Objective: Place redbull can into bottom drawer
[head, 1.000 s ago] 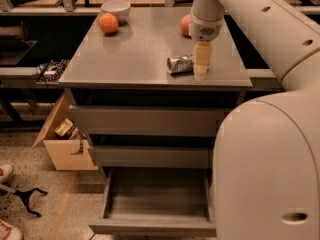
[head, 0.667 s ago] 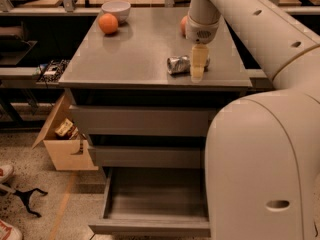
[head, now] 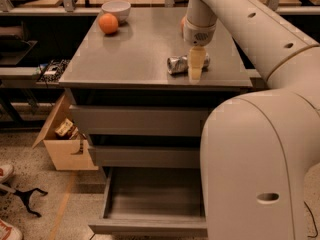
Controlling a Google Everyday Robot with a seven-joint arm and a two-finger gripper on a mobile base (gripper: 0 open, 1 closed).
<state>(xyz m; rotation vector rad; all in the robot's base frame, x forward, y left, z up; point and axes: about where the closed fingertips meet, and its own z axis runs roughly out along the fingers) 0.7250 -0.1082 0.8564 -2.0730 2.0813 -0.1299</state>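
In the right half of the view, my arm (head: 260,39) fills the most space: smooth cream casing, rounded, with a row of small round holes along its upper link. It reaches in from 4 o'clock to 12 o'clock and bends down over the cabinet. The grey cabinet (head: 135,54) has a flat, dull metal top. At 6 o'clock the bottom drawer (head: 150,227) stands pulled out, a wide shallow grey tray with a plain front panel. The two upper drawers (head: 140,120) above it are pushed in. At 9 o'clock an open cardboard box (head: 62,149) leans against the cabinet's side. At 11 o'clock on the top sits a pale bowl (head: 116,9), and just beside it a round orange fruit (head: 108,23). The redbull can (head: 176,64) lies on its side at about 4 o'clock on the top, silver and wrinkled, its dark markings too small to read. My gripper (head: 194,74), pale yellow, points down at the can's right end; it is not clamped on the can, but whether it is apart or together I cannot tell.
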